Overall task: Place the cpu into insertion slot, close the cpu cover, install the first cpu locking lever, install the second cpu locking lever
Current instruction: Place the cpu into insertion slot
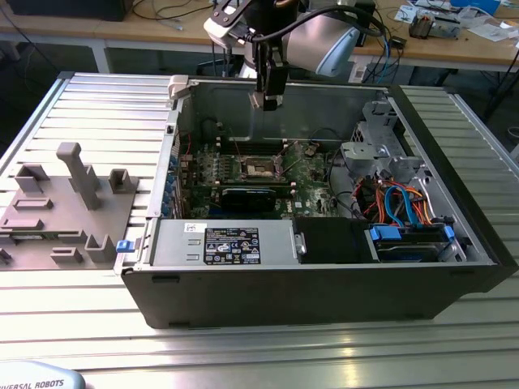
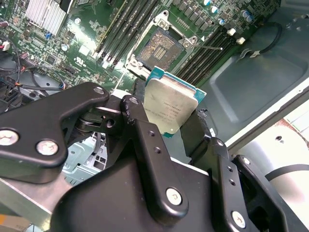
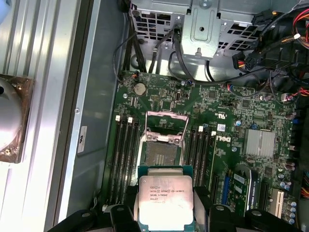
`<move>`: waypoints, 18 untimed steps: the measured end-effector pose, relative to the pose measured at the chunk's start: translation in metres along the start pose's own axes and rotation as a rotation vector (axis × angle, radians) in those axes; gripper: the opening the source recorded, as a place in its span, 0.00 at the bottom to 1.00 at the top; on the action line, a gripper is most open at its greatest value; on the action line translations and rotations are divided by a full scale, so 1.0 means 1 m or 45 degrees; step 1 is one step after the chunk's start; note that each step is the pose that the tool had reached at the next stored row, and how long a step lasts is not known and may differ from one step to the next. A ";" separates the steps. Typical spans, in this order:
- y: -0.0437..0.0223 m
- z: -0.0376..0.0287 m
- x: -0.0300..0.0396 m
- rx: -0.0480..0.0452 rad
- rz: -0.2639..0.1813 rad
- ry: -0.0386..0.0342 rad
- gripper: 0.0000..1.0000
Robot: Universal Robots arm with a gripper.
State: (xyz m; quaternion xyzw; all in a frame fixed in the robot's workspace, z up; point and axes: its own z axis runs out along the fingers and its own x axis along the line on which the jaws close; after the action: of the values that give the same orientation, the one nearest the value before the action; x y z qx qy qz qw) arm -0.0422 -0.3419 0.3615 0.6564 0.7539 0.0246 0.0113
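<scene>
In the exterior view, a computer case (image 1: 324, 292) is lying on its side on a ribbed metal table (image 1: 268, 348), with its inside showing. A green circuit board (image 1: 312, 178) is lying flat within it, and the socket (image 1: 261, 168) is sitting near the board's middle. The tool (image 1: 268, 99) is hanging well above the socket, apart from the board. A grey stand (image 1: 69, 211) with upright pegs is resting well away from the socket, outside the case.

In the second wrist view, the tool's black fingers (image 2: 145, 140) are pressing in from two opposite sides on the chip (image 2: 170, 106), gripping it firmly. The chip's silvery face is turning toward the camera, with a thin teal edge showing around it. The chip is hovering near the socket (image 2: 163, 47) but not touching it, and the socket's dark grid of contacts is showing.

In the first wrist view, the chip (image 3: 165, 200) is sitting in the tool (image 3: 166, 212) close to the socket (image 3: 159, 157), with a gap between them. The cover (image 3: 166, 114), a thin metal frame, is standing tilted up at the edge of the socket farthest from the chip. Long dark memory slots (image 3: 124, 162) are running along both sides of the socket.
</scene>
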 end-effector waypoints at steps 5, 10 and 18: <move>-0.0002 0.0044 -0.0001 0.007 -0.003 -0.0531 0.54; -0.0002 0.0045 -0.0001 0.008 -0.003 -0.0563 0.54; -0.0002 0.0045 -0.0001 0.009 -0.003 -0.0621 0.54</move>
State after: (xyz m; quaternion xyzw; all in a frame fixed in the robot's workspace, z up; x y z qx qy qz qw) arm -0.0422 -0.3419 0.3570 0.6560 0.7543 0.0061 0.0274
